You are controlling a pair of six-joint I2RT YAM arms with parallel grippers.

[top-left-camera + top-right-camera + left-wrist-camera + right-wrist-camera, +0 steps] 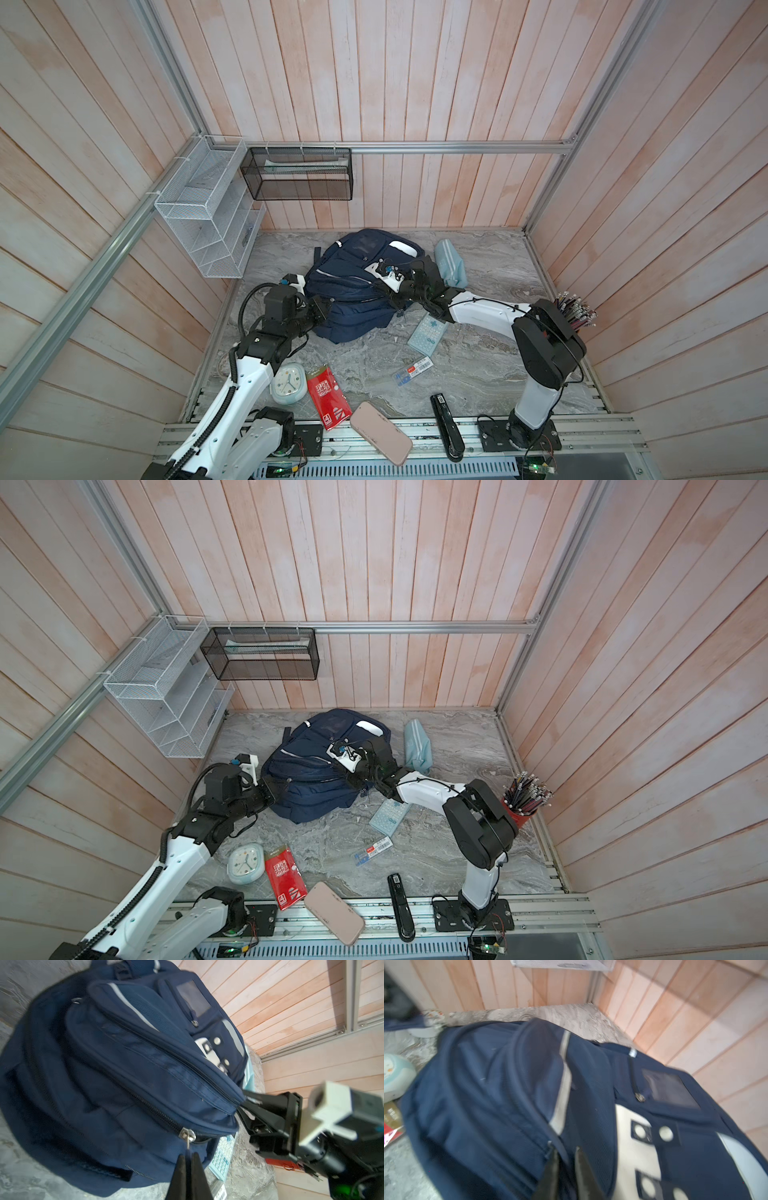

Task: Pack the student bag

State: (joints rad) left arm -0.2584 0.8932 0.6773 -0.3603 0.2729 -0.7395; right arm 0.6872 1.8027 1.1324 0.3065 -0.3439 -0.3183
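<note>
Two-arm check. Found left gripper (188, 1156) pinching zipper pull (188, 1141), bag (104, 1084) lying straight ahead of it, zipper line (149, 1106) running onward from its fingertips. Could not tell right gripper's (566, 1150) hold.

High stereo pair, wrists near student bag (93, 1088)

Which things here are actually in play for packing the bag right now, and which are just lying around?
In play: student bag; its zipper pull, pinched by the left gripper; right gripper, jaws apart against the bag.
Lying about: pencil pouch, calculator, small clear box, clock, red packet, pink case, stapler, pencil cup.
</note>
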